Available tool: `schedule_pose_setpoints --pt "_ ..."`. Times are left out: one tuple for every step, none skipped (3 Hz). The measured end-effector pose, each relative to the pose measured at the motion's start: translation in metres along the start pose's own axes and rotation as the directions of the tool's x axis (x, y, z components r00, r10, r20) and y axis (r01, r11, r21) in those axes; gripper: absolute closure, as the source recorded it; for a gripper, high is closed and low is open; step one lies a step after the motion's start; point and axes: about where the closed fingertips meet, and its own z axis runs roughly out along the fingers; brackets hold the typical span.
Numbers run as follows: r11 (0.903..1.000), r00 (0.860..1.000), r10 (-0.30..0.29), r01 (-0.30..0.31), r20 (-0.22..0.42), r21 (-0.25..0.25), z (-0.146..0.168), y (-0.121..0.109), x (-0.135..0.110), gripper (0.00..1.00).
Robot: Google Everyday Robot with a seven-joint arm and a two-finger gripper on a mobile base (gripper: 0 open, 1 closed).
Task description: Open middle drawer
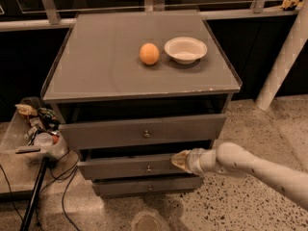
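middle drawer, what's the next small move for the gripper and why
Probably ease the gripper away from the middle drawer front. The gripper sits at the right part of that front, beside the knob rather than on it, and the drawer already stands open, so it likely needs no more pulling.

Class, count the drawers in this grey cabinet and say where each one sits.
3, stacked: the top drawer under the tabletop, the middle drawer below it with the claw at its right end, and the bottom drawer lowest.
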Motion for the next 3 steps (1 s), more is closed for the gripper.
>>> schedule_pose_setpoints --pt "0.9929 0.997 -0.009 0.0 0.077 0.119 -0.024 0.041 -0.024 1.0" --pt "0.9891 0.995 0.012 -0.026 0.097 0.145 -0.036 0.068 -0.026 0.82" --pt "0.9926 0.995 -0.018 0.005 0.099 0.122 -0.021 0.056 -0.033 0.6"
